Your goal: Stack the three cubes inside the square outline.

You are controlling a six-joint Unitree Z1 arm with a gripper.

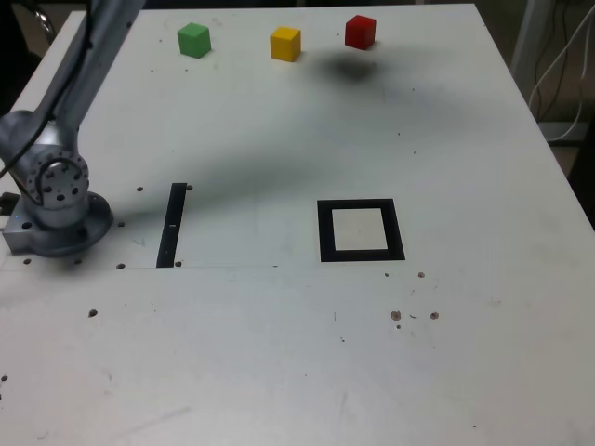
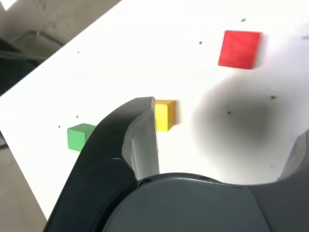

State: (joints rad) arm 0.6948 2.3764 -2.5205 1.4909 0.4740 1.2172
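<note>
Spread wide and empty in the hand (image 2: pixel 229 140); separate on the worktop (image 1: pixel 251 353), red (image 1: pixel 361 32), yellow (image 1: pixel 285 44) and green cubes (image 1: pixel 194 40).

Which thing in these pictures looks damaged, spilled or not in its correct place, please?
Nothing seems spilled or broken. The white table has small dark specks and chipped-looking spots, probably ordinary wear. The green cube, yellow cube and red cube stand apart, outside the black square outline.
</note>
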